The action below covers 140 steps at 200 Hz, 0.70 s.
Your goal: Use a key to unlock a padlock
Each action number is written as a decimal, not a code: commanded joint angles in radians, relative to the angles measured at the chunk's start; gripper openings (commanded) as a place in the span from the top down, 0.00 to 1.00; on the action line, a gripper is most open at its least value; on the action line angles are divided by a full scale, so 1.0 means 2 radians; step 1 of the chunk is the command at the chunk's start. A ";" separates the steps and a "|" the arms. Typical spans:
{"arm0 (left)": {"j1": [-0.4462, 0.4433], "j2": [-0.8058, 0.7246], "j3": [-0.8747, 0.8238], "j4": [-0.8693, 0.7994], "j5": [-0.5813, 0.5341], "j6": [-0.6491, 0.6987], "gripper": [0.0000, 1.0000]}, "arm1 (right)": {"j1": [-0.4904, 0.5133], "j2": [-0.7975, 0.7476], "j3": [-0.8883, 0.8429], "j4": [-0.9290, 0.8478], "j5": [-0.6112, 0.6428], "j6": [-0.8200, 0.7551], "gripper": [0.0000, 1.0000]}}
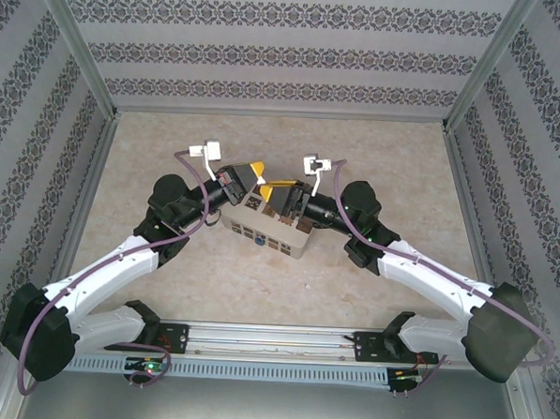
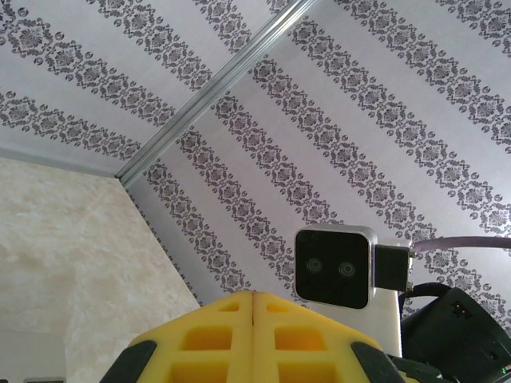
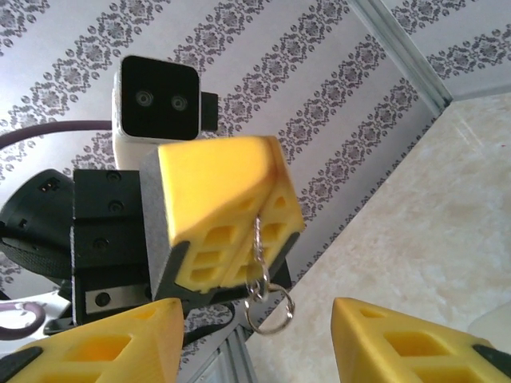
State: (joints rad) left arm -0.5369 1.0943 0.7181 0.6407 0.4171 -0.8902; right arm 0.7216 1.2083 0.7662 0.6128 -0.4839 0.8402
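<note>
Right wrist view: left pincer (image 3: 254, 209) clamped on a thin chain (image 3: 257, 255) with ring.
Right pincer (image 3: 257, 339): fingers half open, holding nothing.
Box (image 1: 265, 235): on tabletop (image 1: 257, 297).

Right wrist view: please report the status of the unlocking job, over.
Left gripper shut on thin chain with ring. Right gripper open, facing the ring. Whether the chain carries the key: cannot tell. Cream box beneath both grippers.
</note>
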 commanded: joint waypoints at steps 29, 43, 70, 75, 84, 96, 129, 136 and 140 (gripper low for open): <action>-0.008 0.009 0.007 0.037 0.006 -0.002 1.00 | -0.003 0.013 0.022 0.031 -0.014 0.011 0.60; -0.008 0.009 0.007 0.038 0.004 -0.003 1.00 | -0.003 0.015 0.021 0.031 -0.015 0.011 0.63; -0.009 0.009 0.006 0.042 -0.001 -0.005 1.00 | -0.003 0.016 0.020 0.023 -0.016 0.007 0.68; -0.009 0.010 0.007 0.042 -0.001 -0.005 1.00 | -0.003 0.016 0.019 0.022 -0.016 0.007 0.69; -0.009 0.010 0.007 0.042 -0.002 -0.007 1.00 | -0.003 0.017 0.018 0.021 -0.015 0.007 0.72; -0.009 0.012 0.008 0.042 -0.001 -0.008 1.00 | -0.004 0.018 0.017 0.020 -0.014 0.007 0.78; -0.009 0.008 0.011 0.031 -0.003 -0.004 1.00 | -0.006 0.011 0.019 -0.004 -0.011 -0.013 1.00; -0.009 0.002 0.013 0.018 -0.009 0.000 0.95 | -0.007 0.006 0.020 -0.020 -0.010 -0.027 1.00; -0.009 -0.003 0.014 0.009 -0.013 0.004 0.92 | -0.007 0.002 0.020 -0.033 -0.007 -0.037 1.00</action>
State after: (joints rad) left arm -0.5415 1.1149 0.7181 0.6586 0.4129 -0.8970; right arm 0.7113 1.2407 0.7776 0.6128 -0.4953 0.8452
